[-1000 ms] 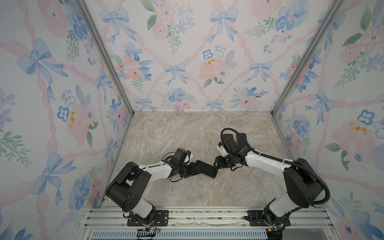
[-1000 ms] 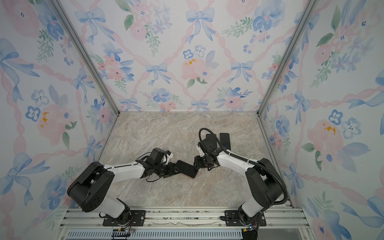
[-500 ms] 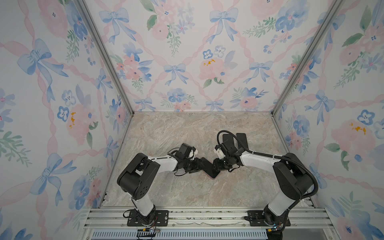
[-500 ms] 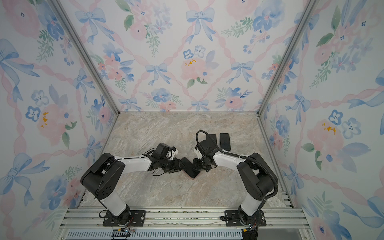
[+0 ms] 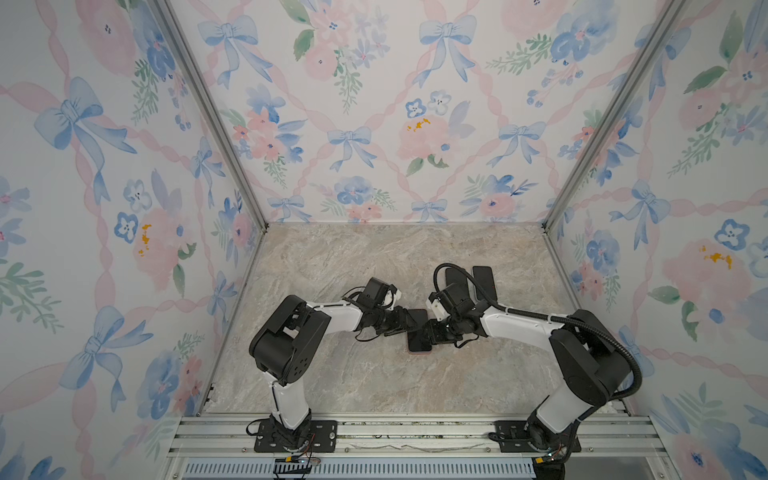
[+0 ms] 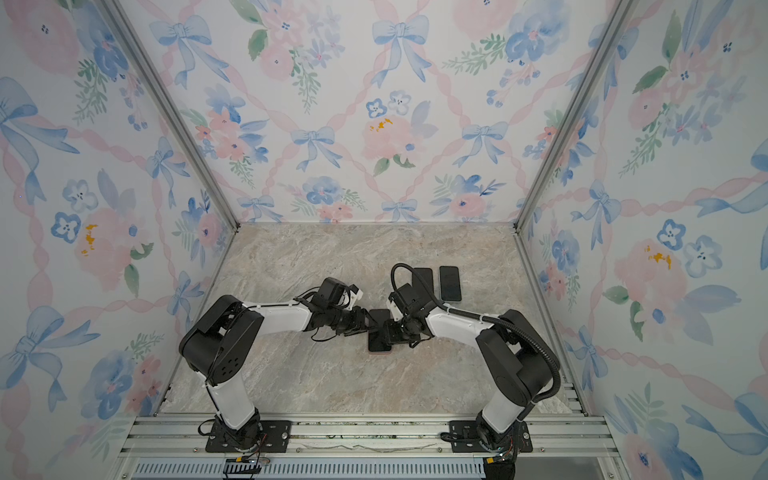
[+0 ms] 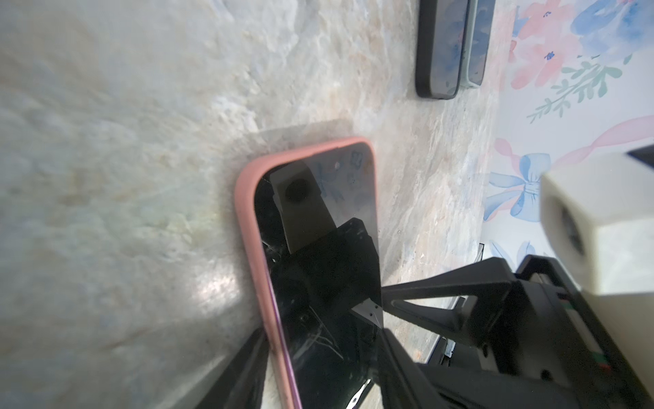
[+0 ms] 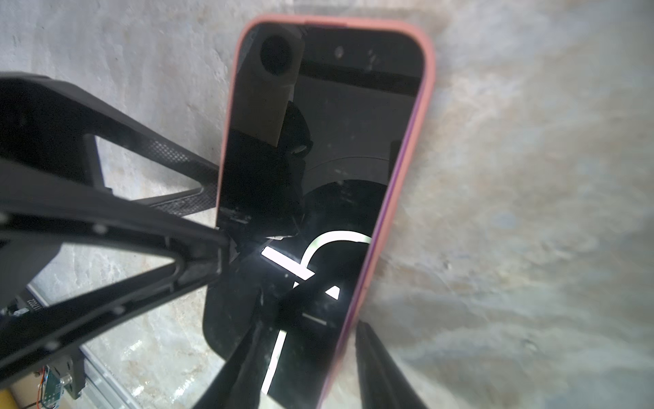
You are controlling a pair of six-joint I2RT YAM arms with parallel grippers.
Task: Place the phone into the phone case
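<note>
A black phone (image 5: pixel 417 338) (image 6: pixel 379 338) lies mid-table in a pink phone case (image 5: pixel 417 352) (image 7: pixel 247 212) (image 8: pixel 428 88). The pink rim shows round its far end and one long edge. The other long edge is bare black where the grippers meet. My left gripper (image 5: pixel 405 326) (image 7: pixel 322 333) comes from the left, its fingers part open at the phone. My right gripper (image 5: pixel 434 332) (image 8: pixel 311 325) comes from the right. One of its fingers lies on the screen (image 8: pixel 354 124) and the other touches the outside of the pink rim.
Two more dark phones (image 5: pixel 484 282) (image 6: pixel 450 282) (image 6: pixel 423 278) lie side by side at the back right, just behind my right wrist and its cable loop (image 5: pixel 440 270). Floral walls close in three sides. A metal rail (image 5: pixel 415 432) runs along the front.
The phone has swung from lying slantwise between the two grippers to pointing front to back, a little further right. Both wrists moved with it, and the left arm's elbow swung toward the middle.
</note>
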